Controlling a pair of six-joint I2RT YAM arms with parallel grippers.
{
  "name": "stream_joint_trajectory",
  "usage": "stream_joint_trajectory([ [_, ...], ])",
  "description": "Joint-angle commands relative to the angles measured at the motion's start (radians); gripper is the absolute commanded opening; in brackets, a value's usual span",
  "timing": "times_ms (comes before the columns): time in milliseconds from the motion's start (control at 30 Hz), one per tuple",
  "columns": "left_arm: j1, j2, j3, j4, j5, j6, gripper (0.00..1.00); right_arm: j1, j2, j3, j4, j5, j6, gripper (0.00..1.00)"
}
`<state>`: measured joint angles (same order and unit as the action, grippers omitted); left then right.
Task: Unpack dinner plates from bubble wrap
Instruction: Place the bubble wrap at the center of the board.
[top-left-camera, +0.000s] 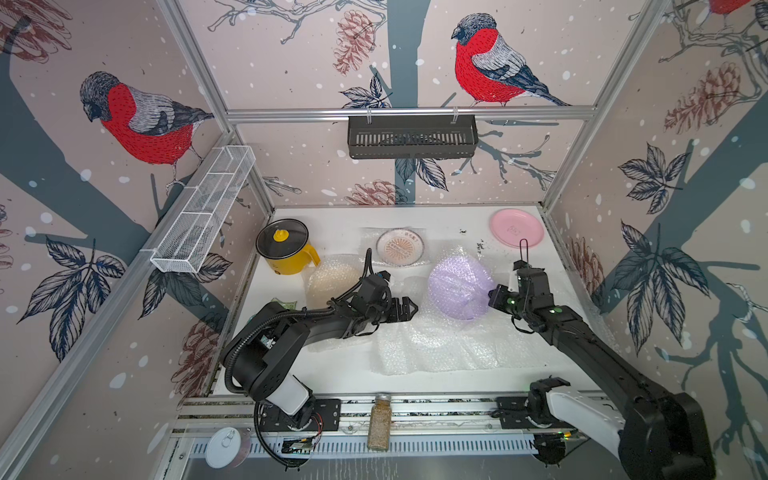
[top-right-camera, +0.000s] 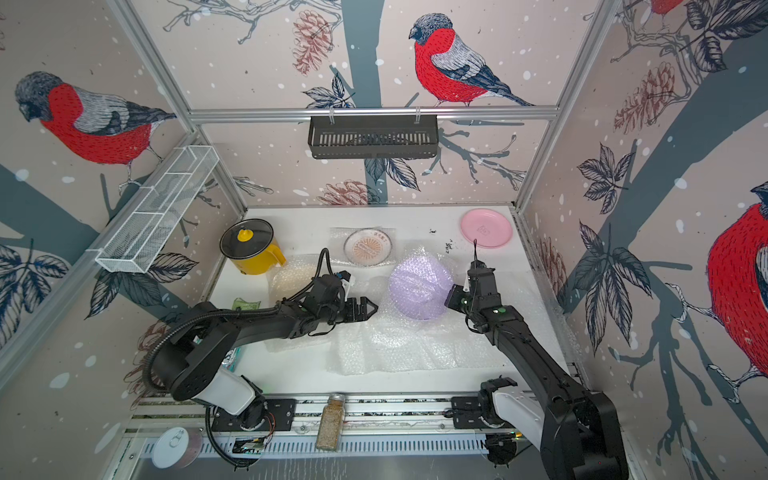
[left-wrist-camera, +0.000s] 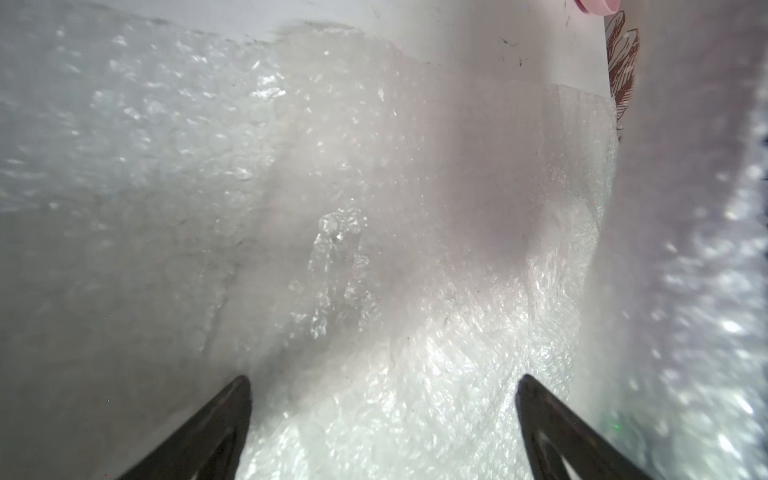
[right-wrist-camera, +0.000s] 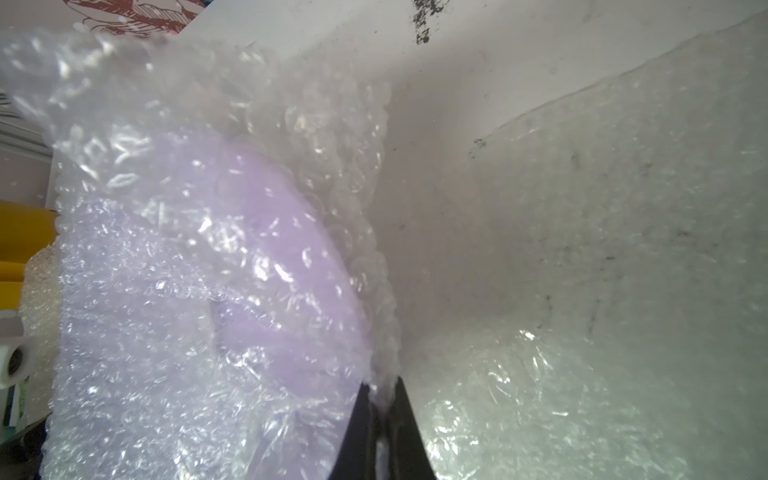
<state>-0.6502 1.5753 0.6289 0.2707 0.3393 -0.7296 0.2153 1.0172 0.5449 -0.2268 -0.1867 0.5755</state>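
- Right of centre on the white surface (top-left-camera: 332, 374): lilac plate (top-left-camera: 459, 286), tipped up steeply, swathed in clear bubble wrap (right-wrist-camera: 124, 174); both top views agree.
- At the plate's right edge: right pincer (right-wrist-camera: 379, 384), pressed together on a bunched fold of that bubble wrap, seen in the right wrist view; whether the plate's rim is caught in the pinch too, impossible to tell.
- Just left of the plate, apart from it: left pincer (top-left-camera: 409, 309), spread wide, holding nothing, hovering over a crumpled loose wrap sheet (top-left-camera: 436, 349) on the near half of the surface; fingertips (left-wrist-camera: 241, 386) clear of the wrap in the left wrist view.
- Farther left, behind the left arm: cream plate (top-left-camera: 332, 282), fully wrapped, lying flat.
- Beyond the middle: sunburst-print plate (top-left-camera: 400, 247), flat, with clear wrap showing around it; over or only under it, unclear.
- Far right corner: pink plate (top-left-camera: 516, 228), bare, flat on the surface.
- Far left: yellow pot (top-left-camera: 291, 259) under a black glass lid (top-left-camera: 282, 239) with a yellow knob.
- On the near rail, between the two arm bases: spice jar (top-left-camera: 379, 422), lying down.
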Motion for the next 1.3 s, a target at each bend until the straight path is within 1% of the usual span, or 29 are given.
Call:
stream_joint_trajectory([
  [0, 0.025, 0.019, 0.009, 0.039, 0.014, -0.001, 0.98, -0.002, -0.028, -0.003, -0.037, -0.070, -0.014, 0.05],
  [133, 0.069, 0.064, 0.035, 0.050, 0.056, 0.009, 0.97, 0.001, -0.059, -0.037, -0.042, -0.085, -0.013, 0.05],
  [267, 0.102, 0.098, 0.068, 0.042, 0.074, 0.021, 0.97, 0.014, -0.071, -0.061, -0.043, -0.085, -0.007, 0.05],
  [400, 0.122, 0.095, 0.104, 0.026, 0.096, 0.035, 0.98, 0.048, -0.061, -0.074, -0.021, -0.037, 0.001, 0.05],
  [500, 0.143, 0.057, 0.117, 0.039, 0.162, 0.033, 0.98, 0.081, -0.028, -0.079, 0.010, 0.000, -0.002, 0.05],
  [633, 0.143, -0.070, 0.099, 0.021, 0.187, 0.026, 0.98, 0.101, 0.050, -0.066, 0.031, 0.032, -0.002, 0.06],
  [667, 0.143, -0.105, 0.087, 0.013, 0.187, 0.028, 0.98, 0.102, 0.062, -0.065, 0.042, 0.032, -0.002, 0.08],
  [733, 0.139, -0.184, 0.056, -0.008, 0.175, 0.036, 0.97, 0.112, 0.087, -0.065, 0.070, 0.033, -0.002, 0.18],
  [833, 0.127, -0.271, 0.006, -0.037, 0.169, 0.051, 0.98, 0.123, 0.127, -0.050, 0.100, 0.029, -0.007, 0.25],
  [900, 0.117, -0.313, -0.025, -0.052, 0.170, 0.056, 0.98, 0.130, 0.154, -0.039, 0.102, 0.059, -0.008, 0.31],
  [967, 0.108, -0.350, -0.053, -0.073, 0.161, 0.057, 0.98, 0.134, 0.171, -0.012, 0.064, 0.135, -0.004, 0.34],
  [1033, 0.108, -0.395, -0.086, -0.090, 0.146, 0.056, 0.98, 0.178, 0.162, 0.025, 0.003, 0.279, 0.019, 0.43],
  [1067, 0.108, -0.414, -0.101, -0.098, 0.139, 0.056, 0.98, 0.198, 0.154, 0.038, -0.019, 0.325, 0.026, 0.45],
  [1167, 0.107, -0.465, -0.139, -0.112, 0.130, 0.042, 0.98, 0.269, 0.123, 0.095, -0.080, 0.409, 0.058, 0.56],
  [1233, 0.105, -0.497, -0.164, -0.102, 0.142, 0.025, 0.98, 0.348, 0.115, 0.139, -0.124, 0.484, 0.079, 0.63],
  [1267, 0.101, -0.510, -0.174, -0.102, 0.140, 0.020, 0.98, 0.378, 0.117, 0.158, -0.135, 0.494, 0.085, 0.64],
])
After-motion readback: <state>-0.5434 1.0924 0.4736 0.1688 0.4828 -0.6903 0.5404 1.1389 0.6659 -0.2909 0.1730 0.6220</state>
